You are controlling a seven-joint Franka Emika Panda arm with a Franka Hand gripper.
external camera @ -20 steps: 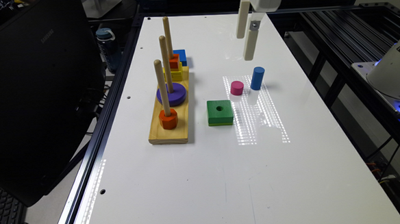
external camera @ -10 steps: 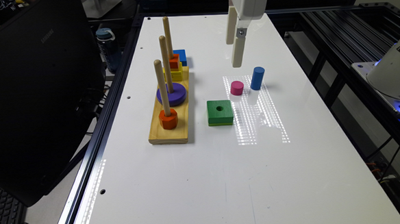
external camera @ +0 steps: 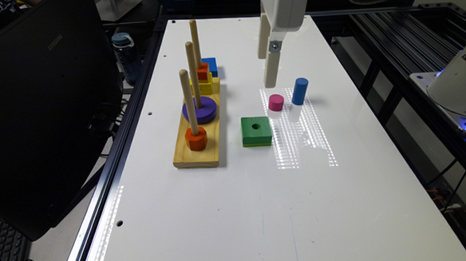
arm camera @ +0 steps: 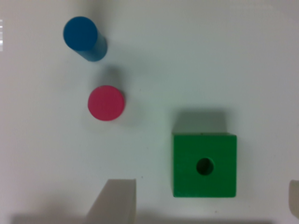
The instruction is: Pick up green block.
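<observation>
The green block lies flat on the white counter, hole upward, untouched. In the exterior view the pink cylinder stands near it at about 1 o'clock, and the blue cylinder just beyond that. The wooden peg board sits at the block's 9 o'clock. The gripper hangs above the counter at the block's 12 o'clock, jaws spread wide and holding nothing.
</observation>
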